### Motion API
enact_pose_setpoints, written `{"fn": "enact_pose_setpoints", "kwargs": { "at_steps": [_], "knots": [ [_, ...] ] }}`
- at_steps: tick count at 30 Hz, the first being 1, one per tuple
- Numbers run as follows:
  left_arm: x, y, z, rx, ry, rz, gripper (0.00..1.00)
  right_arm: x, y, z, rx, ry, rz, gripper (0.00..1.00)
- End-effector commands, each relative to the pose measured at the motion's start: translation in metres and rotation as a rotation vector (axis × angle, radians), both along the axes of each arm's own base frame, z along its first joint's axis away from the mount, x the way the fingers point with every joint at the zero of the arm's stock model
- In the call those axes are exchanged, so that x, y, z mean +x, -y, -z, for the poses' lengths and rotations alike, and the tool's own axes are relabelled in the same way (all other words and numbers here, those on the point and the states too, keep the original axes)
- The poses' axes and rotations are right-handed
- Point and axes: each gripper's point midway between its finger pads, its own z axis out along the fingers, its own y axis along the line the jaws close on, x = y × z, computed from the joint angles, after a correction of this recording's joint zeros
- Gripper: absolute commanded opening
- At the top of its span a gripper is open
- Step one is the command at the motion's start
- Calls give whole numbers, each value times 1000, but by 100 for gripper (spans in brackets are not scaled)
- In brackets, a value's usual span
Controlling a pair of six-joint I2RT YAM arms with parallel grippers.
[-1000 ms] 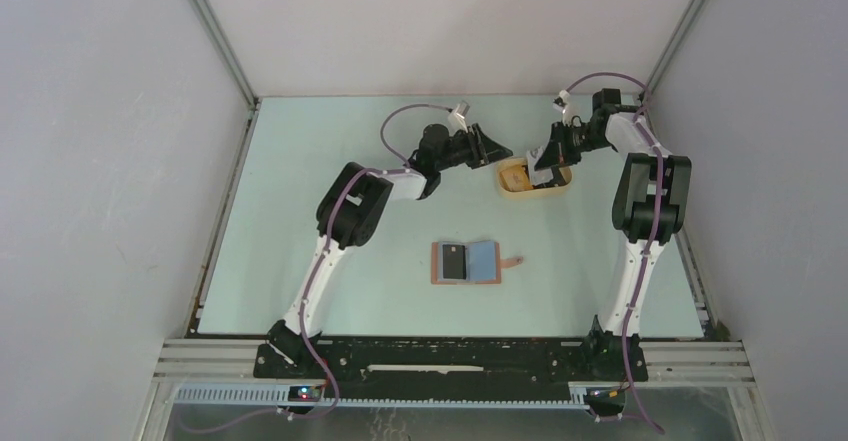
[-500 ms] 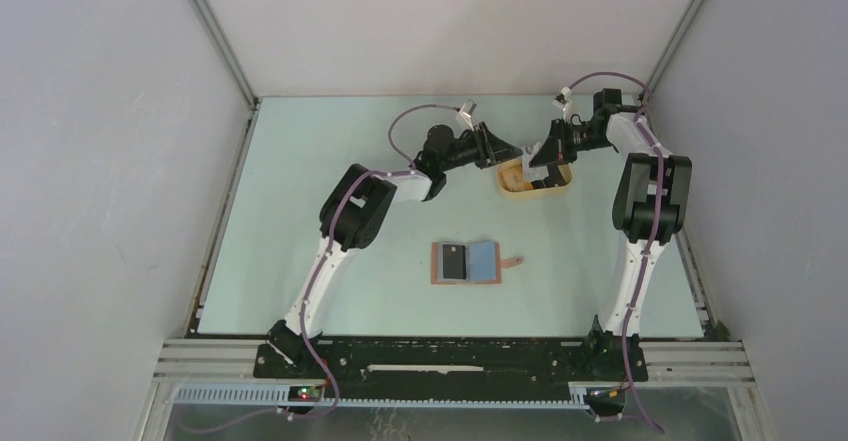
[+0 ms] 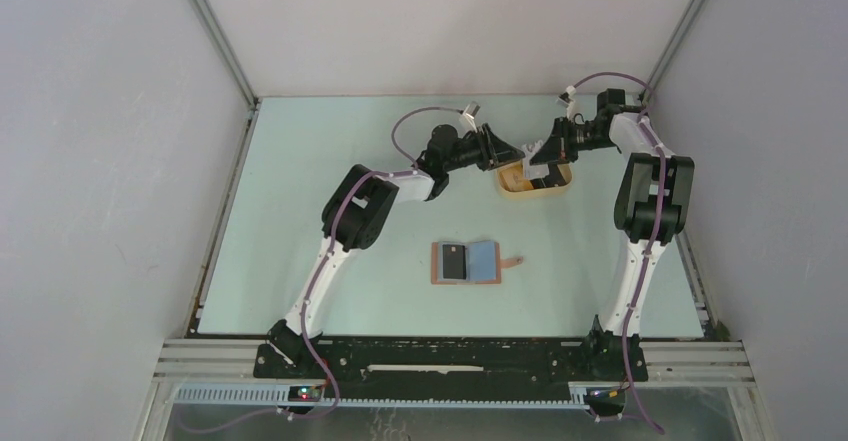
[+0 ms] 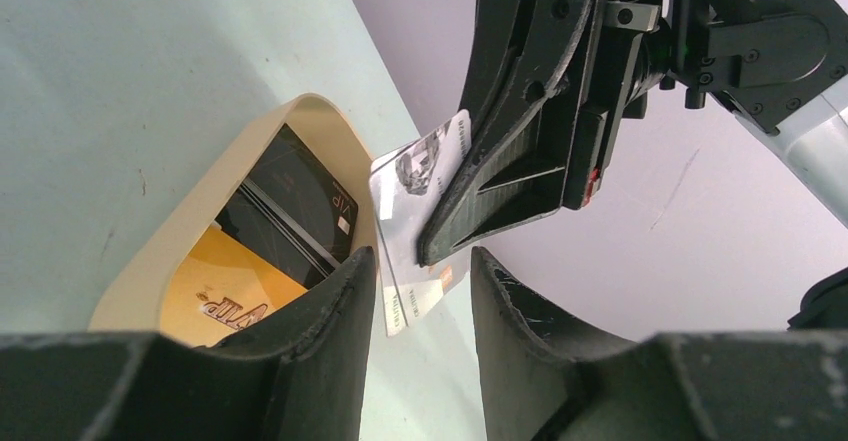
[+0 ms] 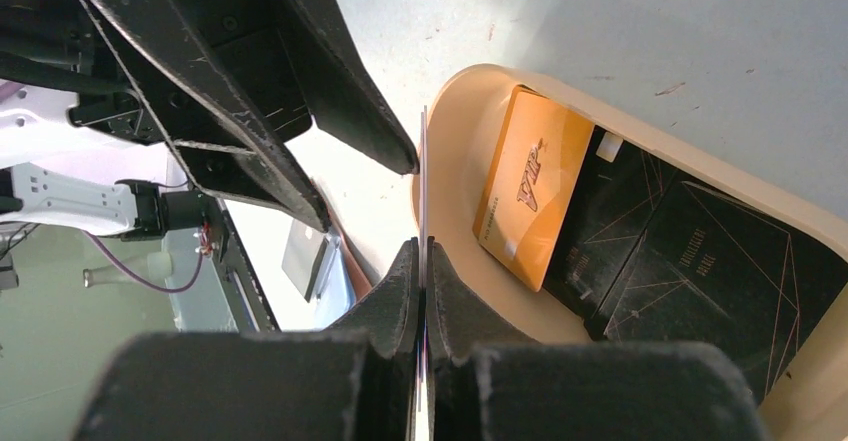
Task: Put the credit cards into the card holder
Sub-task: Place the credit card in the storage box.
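Note:
My right gripper [image 3: 528,164] is shut on a pale silver printed card [image 4: 425,176], held on edge above the middle of the tan tray [image 3: 538,192]. In the right wrist view the card [image 5: 423,161] shows edge-on between the shut pads. My left gripper [image 3: 507,154] is open and faces the right one. In the left wrist view the card's free end sits between the open fingers [image 4: 330,321], near the left one. The tray holds an orange card [image 5: 520,191] and black cards [image 5: 700,261]. The brown card holder [image 3: 465,261] lies open mid-table with a dark card [image 3: 453,260] in its left half.
The two grippers meet over the tray's back rim at the far side of the table. The wallet's strap [image 3: 513,259] sticks out to its right. Grey walls stand on both sides and at the back.
My left gripper has moved right, up to the right gripper. The right gripper has risen slightly with the card. The wallet has not moved.

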Motion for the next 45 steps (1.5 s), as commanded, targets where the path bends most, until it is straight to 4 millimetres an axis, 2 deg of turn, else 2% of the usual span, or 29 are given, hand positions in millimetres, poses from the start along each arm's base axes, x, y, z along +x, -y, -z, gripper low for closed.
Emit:
{"fn": "enact_pose_setpoints", "kwargs": {
  "at_steps": [1,18,29,34,41,44,45],
  "knots": [
    [1,8,-13,-19,29,17,45,6,0,-17,49,21,7,4],
    [-17,8,-11,-57,14,102,45,4,2,-25,155,-18,27,4],
    [-26,11,-19,-102,12,178,33,3,2,-27,198,-37,28,4],
    [-26,13,-20,-114,8,190,31,2,1,-28,211,-41,25,4],
    [-31,17,-25,-142,10,230,23,3,1,-27,214,-46,27,4],
    [-32,18,-24,-142,6,237,13,3,2,-26,212,-47,29,4],
    [-31,18,-23,-142,4,235,6,3,2,-26,211,-47,31,4]
  ]
}}
